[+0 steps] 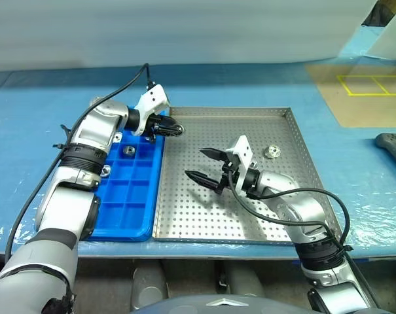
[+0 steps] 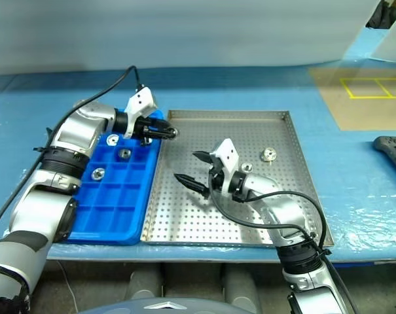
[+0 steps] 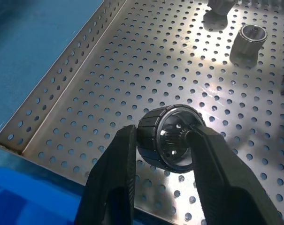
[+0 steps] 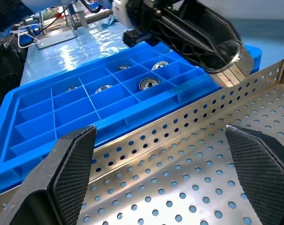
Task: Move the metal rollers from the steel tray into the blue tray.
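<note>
Steel tray (image 1: 184,222): the largest item before you, perforated floor, sitting at 3 o'clock of the blue tray with rims touching.

Blue tray (image 1: 129,216): compartment grid; you can count about four rollers already seated in its far cells, near cells bare.

Right gripper (image 1: 206,165): hangs over the steel tray's middle, fingers spread wide, nothing between them.

Left gripper (image 1: 173,128): pressed onto one roller (image 3: 167,137), held clear of the floor above the steel tray's 10 o'clock corner, just beside the blue tray's rim.

Metal rollers left in the steel tray: one (image 1: 272,152) lies at about 2 o'clock, another close by, beside the right gripper.

Step in hand, as I judge it: carrying the pinched roller across. Your next move calls for shifting toward 9 o'clock, over an empty cell, lowering, then releasing.
</note>
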`<state>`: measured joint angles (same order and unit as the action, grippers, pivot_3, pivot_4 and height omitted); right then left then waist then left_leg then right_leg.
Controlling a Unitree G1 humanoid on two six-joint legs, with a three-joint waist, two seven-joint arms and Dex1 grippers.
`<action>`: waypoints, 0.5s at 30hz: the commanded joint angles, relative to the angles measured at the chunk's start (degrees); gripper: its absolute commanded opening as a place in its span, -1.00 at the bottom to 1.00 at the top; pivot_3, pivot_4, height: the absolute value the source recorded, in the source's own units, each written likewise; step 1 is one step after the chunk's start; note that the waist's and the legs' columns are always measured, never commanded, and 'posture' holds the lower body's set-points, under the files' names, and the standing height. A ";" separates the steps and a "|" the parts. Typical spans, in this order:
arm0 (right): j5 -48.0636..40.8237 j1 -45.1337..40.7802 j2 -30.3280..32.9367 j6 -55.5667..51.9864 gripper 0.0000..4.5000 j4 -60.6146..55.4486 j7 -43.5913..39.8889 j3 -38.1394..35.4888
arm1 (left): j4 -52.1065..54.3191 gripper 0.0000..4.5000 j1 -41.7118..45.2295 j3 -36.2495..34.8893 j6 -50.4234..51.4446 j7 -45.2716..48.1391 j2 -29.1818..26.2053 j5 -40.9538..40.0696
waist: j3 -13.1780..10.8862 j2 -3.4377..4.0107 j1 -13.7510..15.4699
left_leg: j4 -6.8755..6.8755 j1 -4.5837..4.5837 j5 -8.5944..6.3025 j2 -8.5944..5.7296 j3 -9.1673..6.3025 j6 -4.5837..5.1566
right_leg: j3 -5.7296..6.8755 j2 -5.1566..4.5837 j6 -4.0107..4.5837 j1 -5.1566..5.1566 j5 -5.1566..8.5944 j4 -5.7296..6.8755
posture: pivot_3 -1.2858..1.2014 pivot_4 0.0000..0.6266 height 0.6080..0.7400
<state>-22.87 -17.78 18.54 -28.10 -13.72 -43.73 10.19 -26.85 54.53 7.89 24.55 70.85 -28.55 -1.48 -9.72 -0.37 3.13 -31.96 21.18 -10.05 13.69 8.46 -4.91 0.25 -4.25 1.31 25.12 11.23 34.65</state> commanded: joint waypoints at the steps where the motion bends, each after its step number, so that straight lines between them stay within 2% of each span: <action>1: -1.70 -1.98 0.21 2.34 1.00 0.26 -2.42 -1.45 | 8.75 -0.41 -2.50 -2.72 3.68 -1.23 -1.81 -3.56 | 0.00 0.00 0.04 | 0.00 0.00 0.00 0.00 0.00 0.00 | 0.00 0.00 0.00 0.00 0.00 0.00 | 0.04 -0.52 1.00; 8: -0.91 -4.98 0.54 3.71 1.00 4.60 -6.14 -0.95 | 23.42 -0.41 -8.70 -4.16 13.25 -2.62 -6.83 -8.47 | -0.01 0.02 0.53 | 0.02 0.04 0.01 0.04 0.00 -0.02 | 0.06 0.00 0.01 0.09 0.01 0.04 | 0.09 -0.52 1.00; 15: -0.28 -8.38 -0.53 5.19 1.00 9.13 -9.61 0.43 | 33.35 -0.41 -13.92 -6.44 19.87 -2.98 -14.88 -13.00 | -0.03 0.05 1.44 | 0.07 0.09 0.03 0.06 -0.01 -0.05 | 0.15 -0.02 0.07 0.15 0.04 0.05 | 0.16 -0.52 1.00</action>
<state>-22.69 -24.90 18.36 -24.33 -4.46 -52.07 10.30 3.18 41.30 3.79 43.21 67.92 -41.90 -12.60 -9.75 -0.32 4.57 -31.88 21.27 -10.02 13.74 8.46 -4.96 0.40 -4.27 1.39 25.27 11.27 34.71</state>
